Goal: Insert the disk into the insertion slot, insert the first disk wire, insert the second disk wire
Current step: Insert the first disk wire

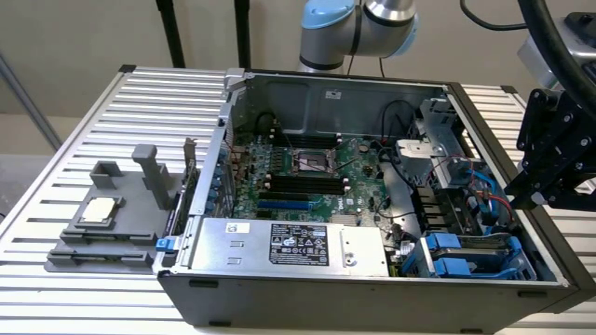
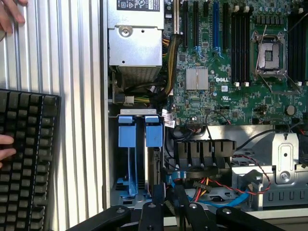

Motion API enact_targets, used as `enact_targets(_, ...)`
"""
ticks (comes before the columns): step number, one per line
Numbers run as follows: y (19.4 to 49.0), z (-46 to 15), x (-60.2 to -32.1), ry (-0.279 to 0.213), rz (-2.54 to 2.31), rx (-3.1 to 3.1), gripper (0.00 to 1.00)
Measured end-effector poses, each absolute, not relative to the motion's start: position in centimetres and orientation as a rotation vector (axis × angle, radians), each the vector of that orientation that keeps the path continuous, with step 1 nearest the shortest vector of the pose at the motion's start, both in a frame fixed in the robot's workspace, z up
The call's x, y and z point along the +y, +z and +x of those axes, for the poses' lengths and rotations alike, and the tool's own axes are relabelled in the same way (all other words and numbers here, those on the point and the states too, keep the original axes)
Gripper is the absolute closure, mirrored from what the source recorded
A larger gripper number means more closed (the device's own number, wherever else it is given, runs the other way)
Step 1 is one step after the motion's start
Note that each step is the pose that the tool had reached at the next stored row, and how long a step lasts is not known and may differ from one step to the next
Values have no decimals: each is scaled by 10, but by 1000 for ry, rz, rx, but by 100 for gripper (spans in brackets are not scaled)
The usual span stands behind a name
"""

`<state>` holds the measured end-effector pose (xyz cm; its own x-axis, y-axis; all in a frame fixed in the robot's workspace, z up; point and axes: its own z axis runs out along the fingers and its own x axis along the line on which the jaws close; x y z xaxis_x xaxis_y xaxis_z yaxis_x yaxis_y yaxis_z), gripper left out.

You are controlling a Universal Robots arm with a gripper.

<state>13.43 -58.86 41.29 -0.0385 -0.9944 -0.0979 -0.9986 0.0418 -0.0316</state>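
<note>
The disk (image 2: 155, 166) stands on edge inside the insertion slot (image 2: 137, 114), its blue carrier handle (image 2: 154, 134) at the slot's mouth. A second blue carrier (image 2: 126, 137) sits beside it. In the exterior view the slot (image 1: 470, 258) is at the case's near right corner, with blue carriers in it. My gripper (image 2: 168, 193) hangs just past the slot's far end, over a blue flat cable (image 2: 231, 201) and red and black wires (image 2: 226, 185). From outside, the gripper (image 1: 535, 192) hovers above the case's right wall. Nothing is clearly held.
The silver power-supply box (image 1: 289, 244) lies beside the slot, the motherboard (image 1: 317, 174) behind it. A grey fixture (image 1: 112, 216) stands on the slatted table at the exterior view's left. A black keyboard (image 2: 24, 163) with a person's hand (image 2: 6, 147) on it lies beside the case.
</note>
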Motion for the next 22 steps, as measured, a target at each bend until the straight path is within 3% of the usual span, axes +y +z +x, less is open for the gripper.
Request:
enact_targets(9, 415, 134, -589, 69, -2112, 2198, 76)
enact_targets(22, 453, 120, -591, 55, -2165, 2230, 76)
